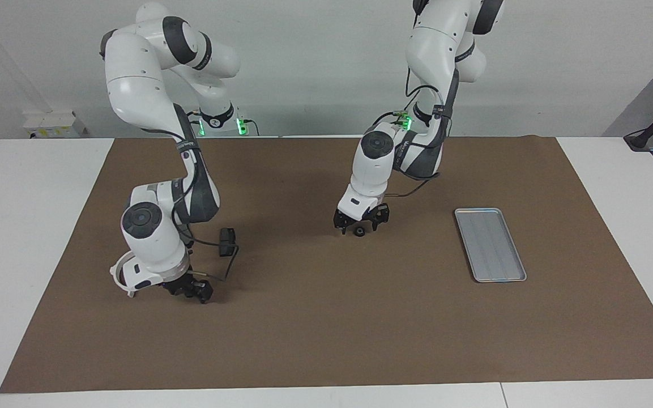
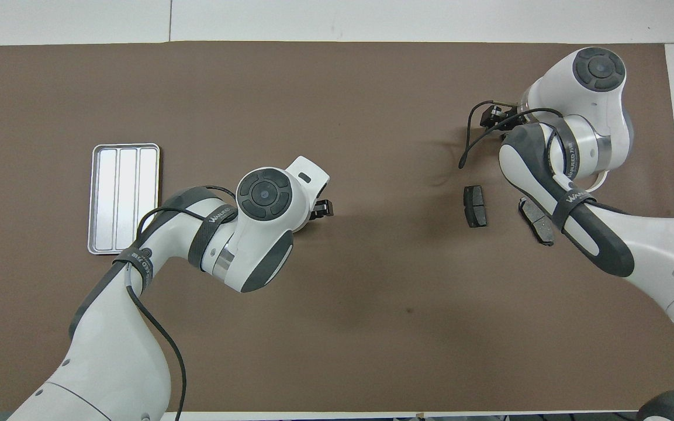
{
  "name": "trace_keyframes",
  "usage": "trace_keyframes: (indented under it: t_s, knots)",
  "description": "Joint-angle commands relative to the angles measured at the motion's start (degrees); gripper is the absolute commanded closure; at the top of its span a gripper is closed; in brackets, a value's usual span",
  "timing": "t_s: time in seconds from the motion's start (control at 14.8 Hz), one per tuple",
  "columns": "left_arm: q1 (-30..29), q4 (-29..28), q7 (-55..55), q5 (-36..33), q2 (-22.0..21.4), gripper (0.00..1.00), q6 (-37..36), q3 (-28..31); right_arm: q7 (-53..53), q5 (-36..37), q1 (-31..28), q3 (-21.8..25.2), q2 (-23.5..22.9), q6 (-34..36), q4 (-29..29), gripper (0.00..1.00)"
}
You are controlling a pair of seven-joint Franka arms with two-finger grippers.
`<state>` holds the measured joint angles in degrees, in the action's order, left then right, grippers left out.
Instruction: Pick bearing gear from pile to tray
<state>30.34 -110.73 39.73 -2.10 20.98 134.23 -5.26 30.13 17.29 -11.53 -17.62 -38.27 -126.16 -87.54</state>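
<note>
A small black round bearing gear (image 1: 360, 231) lies on the brown mat in the middle of the table. My left gripper (image 1: 359, 221) hangs just over it, open, one finger to each side. The wrist hides most of this gripper in the overhead view, where only one finger (image 2: 324, 208) shows. The pile is toward the right arm's end: a white half-ring (image 1: 118, 279) and two dark brake-pad pieces (image 2: 475, 206) (image 2: 538, 221). My right gripper (image 1: 191, 290) is down on the mat beside the half-ring. The tray (image 1: 490, 243) (image 2: 125, 199) holds nothing, toward the left arm's end.
A loop of black cable hangs from the right wrist, just above the mat. The brown mat (image 1: 326, 340) covers most of the white table.
</note>
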Motion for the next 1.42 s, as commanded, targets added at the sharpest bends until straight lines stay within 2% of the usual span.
trace_keyframes:
  t_s: [0.0,0.14,0.27,0.34,0.47,0.61,0.74,0.81,0.88,1.01,1.15,1.35]
  knots:
    - [0.4,-1.7,1.3,-1.9,-0.1,0.04,0.8,0.9,-0.9,1.3,-1.0,-0.8,-0.1,-1.5,-1.0,0.22]
    - [0.4,-1.8,1.2,-1.9,-0.1,0.04,0.8,0.9,-0.9,1.2,-1.4,-0.8,-0.1,-1.5,-1.1,0.37]
    - [0.3,-1.8,1.2,-1.9,-0.1,0.07,0.9,0.9,-1.2,1.3,-1.5,-0.8,-0.1,-1.4,-1.1,0.62]
    - [0.2,-1.8,1.2,-1.9,-0.1,0.13,0.9,0.8,-1.2,1.2,-1.5,-0.8,-0.1,-1.3,-1.1,0.75]
    - [0.2,-1.8,1.3,-1.9,-0.1,0.37,1.0,0.9,-1.4,1.2,-1.6,-0.8,-0.1,-1.1,-1.1,1.00]
    - [0.3,-1.8,1.4,-1.9,-0.1,0.54,1.1,0.9,-2.7,1.2,-1.8,-0.8,-0.1,-0.8,-1.0,1.00]
    - [0.1,-1.4,1.4,-1.9,-0.1,0.87,1.0,0.9,-3.7,1.2,-1.8,-0.8,0.0,-0.1,-0.7,1.00]
    - [-0.1,-1.1,1.2,-1.9,-0.1,1.00,1.0,0.9,-4.3,1.2,-1.8,-0.8,0.2,1.0,-0.4,1.00]
    - [-0.2,-0.4,1.0,-1.9,0.0,1.00,0.9,1.0,-5.9,1.0,-1.7,-0.9,0.9,4.2,0.7,1.00]
    - [-2.5,2.3,0.5,-1.9,0.4,1.00,-0.6,1.0,-10.1,0.6,-1.0,-1.2,4.3,15.2,5.2,1.00]
    - [-5.0,5.3,-2.9,-2.8,0.2,1.00,-3.6,1.7,-13.2,0.5,-1.0,-3.5,8.5,23.9,8.0,1.00]
    - [-14.2,13.1,-16.5,-2.4,-2.6,1.00,-15.7,1.7,-12.6,-2.5,-0.8,-7.1,11.8,33.4,11.4,1.00]
